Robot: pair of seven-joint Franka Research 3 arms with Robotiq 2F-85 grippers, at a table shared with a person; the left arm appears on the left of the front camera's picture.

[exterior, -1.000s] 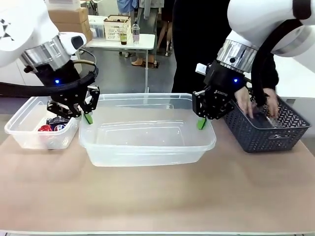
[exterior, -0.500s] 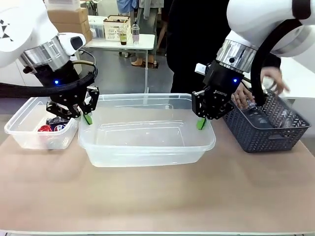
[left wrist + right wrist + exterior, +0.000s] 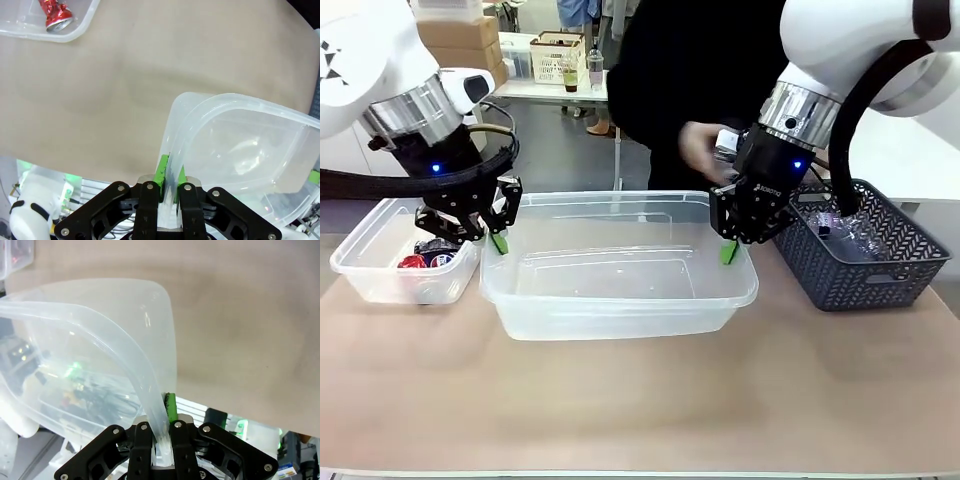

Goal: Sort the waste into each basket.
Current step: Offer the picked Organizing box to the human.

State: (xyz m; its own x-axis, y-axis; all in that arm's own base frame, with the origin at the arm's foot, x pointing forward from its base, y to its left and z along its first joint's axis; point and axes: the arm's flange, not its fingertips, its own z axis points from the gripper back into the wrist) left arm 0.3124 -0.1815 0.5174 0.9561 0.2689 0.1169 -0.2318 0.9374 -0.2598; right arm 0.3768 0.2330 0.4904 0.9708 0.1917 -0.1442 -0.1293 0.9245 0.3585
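A large clear basket (image 3: 620, 312) sits mid-table, with nothing in it. My left gripper (image 3: 499, 242) is shut on the rim of its left end, and my right gripper (image 3: 728, 252) is shut on the rim of its right end. In the left wrist view the left gripper (image 3: 170, 172) pinches the basket's lip (image 3: 172, 115). The right wrist view has the right gripper (image 3: 162, 435) clamped on the curved rim (image 3: 100, 340). A smaller clear basket (image 3: 360, 275) at the far left holds cans (image 3: 425, 255). One red can (image 3: 57, 15) lies in that small basket (image 3: 82, 25).
A dark lattice basket (image 3: 880, 270) at the right holds clear plastic bottles (image 3: 850, 232). A person in black stands across the table, one hand (image 3: 698, 150) raised behind my right wrist. Bare brown tabletop (image 3: 640, 400) lies in front.
The person's hand has left the dark lattice basket and swung left, behind my right gripper. Both arms and the large basket have stayed put.
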